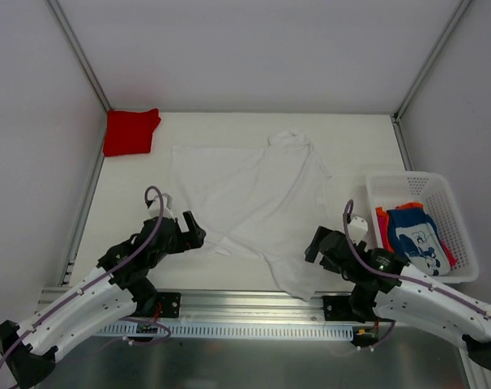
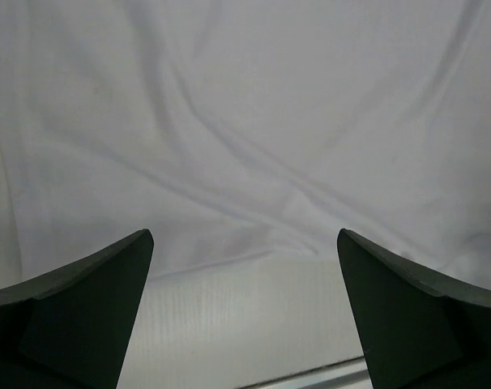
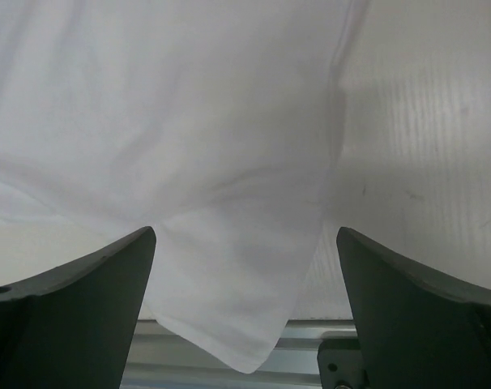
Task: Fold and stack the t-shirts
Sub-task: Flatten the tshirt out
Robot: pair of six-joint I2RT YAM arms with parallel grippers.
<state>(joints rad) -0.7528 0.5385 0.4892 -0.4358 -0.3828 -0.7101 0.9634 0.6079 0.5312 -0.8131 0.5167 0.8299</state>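
Both jaws wide, nothing held. White t-shirt (image 1: 254,198) spread flat mid-table; left gripper (image 1: 194,233) at near-left hem, right gripper (image 1: 317,245) at near-right corner. Red t-shirt (image 1: 130,131) folded far-left. Blue t-shirt (image 1: 416,235) in mesh basket (image 1: 407,177).

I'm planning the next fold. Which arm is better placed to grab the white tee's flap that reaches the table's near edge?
Right, likely. The right pincer, open, sits beside that flap of the white tee; the left pincer, also open, is at the opposite side.
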